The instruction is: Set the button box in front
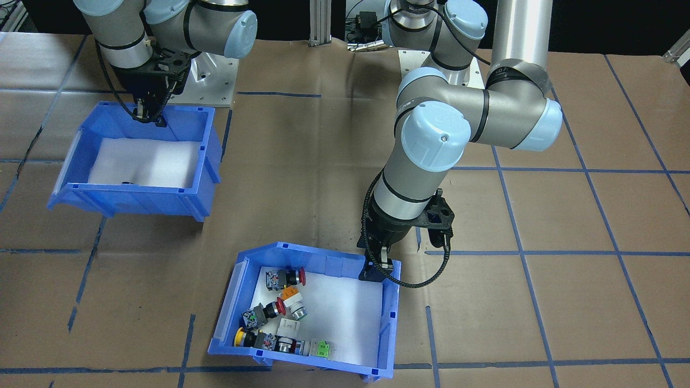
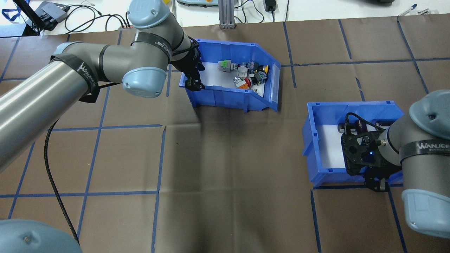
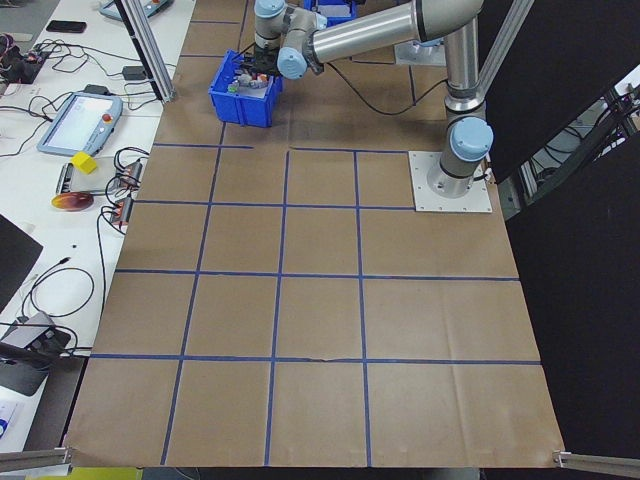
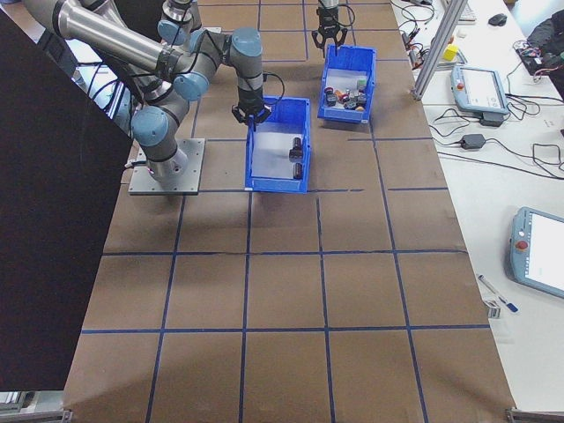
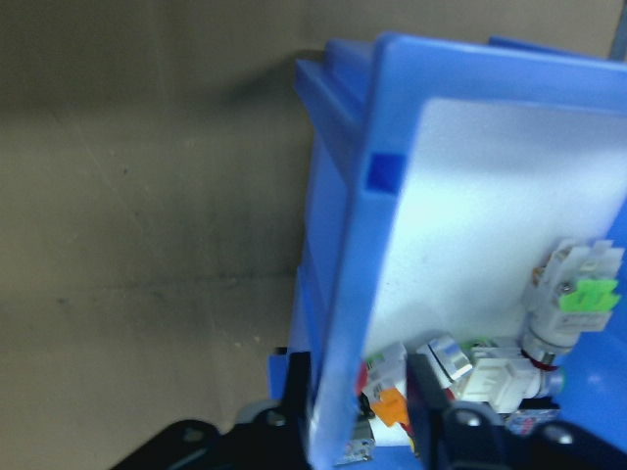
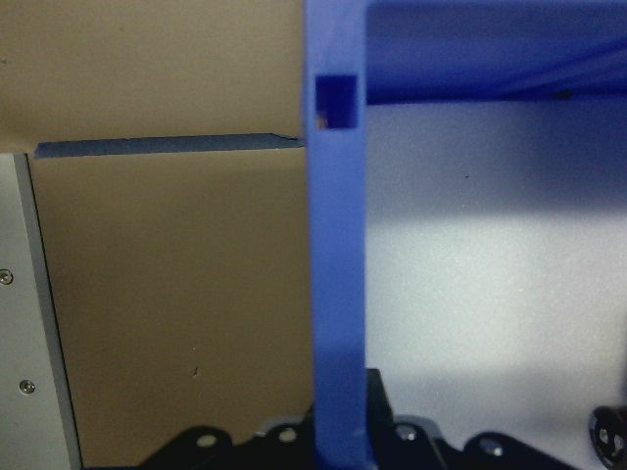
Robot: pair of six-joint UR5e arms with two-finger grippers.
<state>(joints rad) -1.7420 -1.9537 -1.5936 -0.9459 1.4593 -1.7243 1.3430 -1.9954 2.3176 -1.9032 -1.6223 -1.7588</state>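
The button box is a blue bin with a white liner. It holds several red, yellow, orange and green push-buttons and sits near the table edge far from the robot's base. My left gripper is open around its long side wall, and in the left wrist view that wall runs down between the fingers. The overhead view shows the same placement: left gripper, button box. My right gripper is shut on the back wall of a second blue bin near the robot's base.
The second bin holds a few dark cylinders on its white liner, and its wall runs down the middle of the right wrist view. Brown paper with blue tape lines covers the table. The arms' metal base plates lie behind the bins.
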